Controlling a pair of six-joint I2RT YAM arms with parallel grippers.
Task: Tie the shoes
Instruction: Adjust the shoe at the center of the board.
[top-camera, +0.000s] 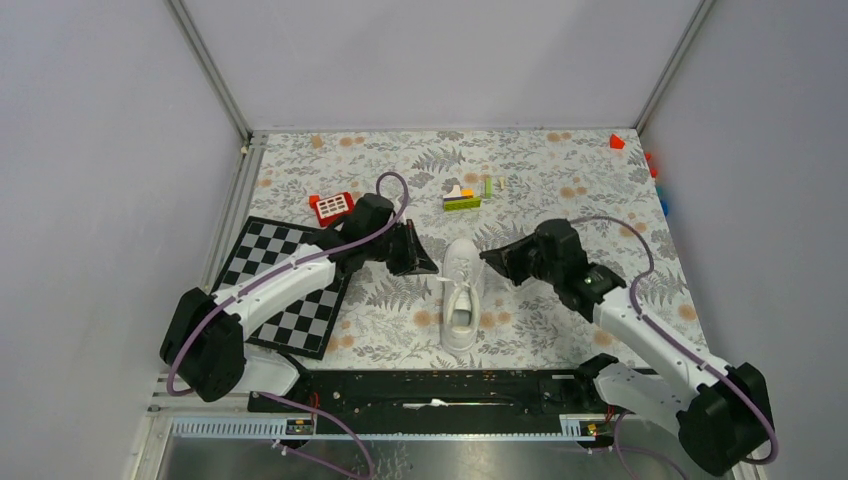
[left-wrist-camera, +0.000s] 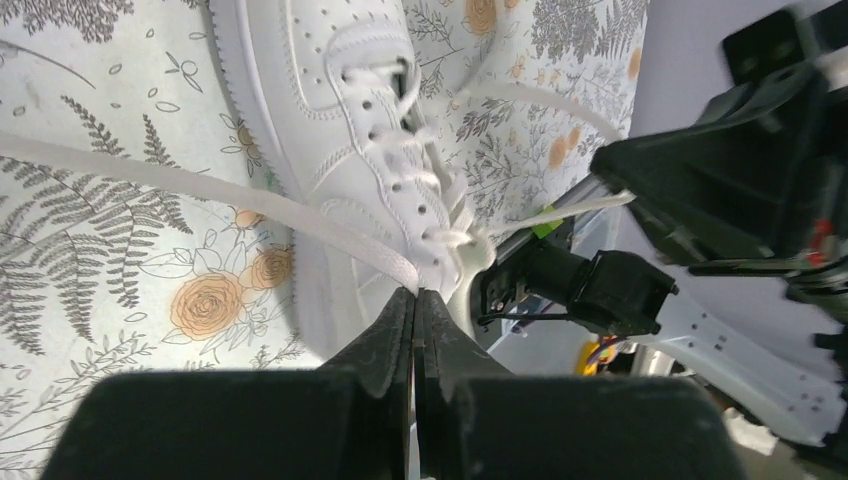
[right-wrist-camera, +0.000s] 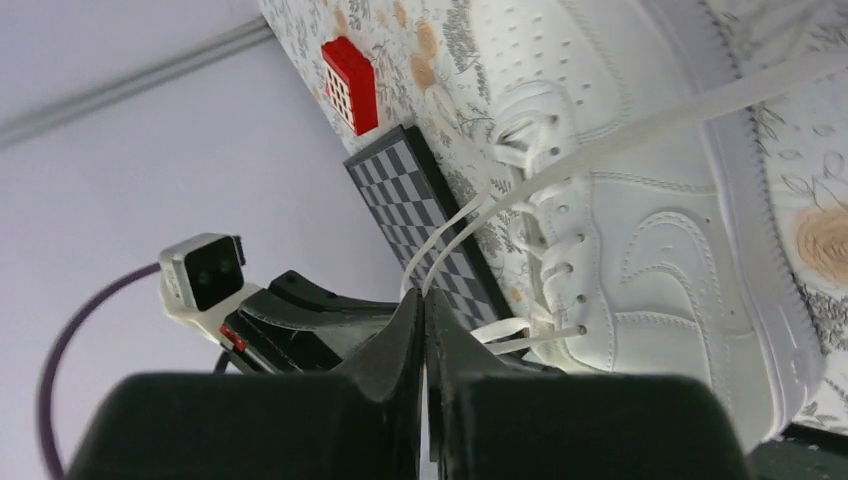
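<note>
A white low-top shoe (top-camera: 461, 292) lies in the middle of the flowered mat, toe pointing away from the arm bases. My left gripper (top-camera: 428, 265) is at the shoe's left side. In the left wrist view it (left-wrist-camera: 415, 292) is shut on a flat white lace (left-wrist-camera: 200, 185) that stretches off to the left. My right gripper (top-camera: 488, 257) is at the shoe's right side. In the right wrist view it (right-wrist-camera: 423, 295) is shut on another lace (right-wrist-camera: 640, 120) running taut across the shoe (right-wrist-camera: 660, 230). The two grippers face each other over the eyelets.
A black-and-white checkerboard (top-camera: 285, 285) lies left of the shoe under the left arm. A red toy (top-camera: 331, 207) sits behind it. Small coloured blocks (top-camera: 463, 198) lie beyond the toe, and a red block (top-camera: 616, 142) is at the far right corner. Walls enclose three sides.
</note>
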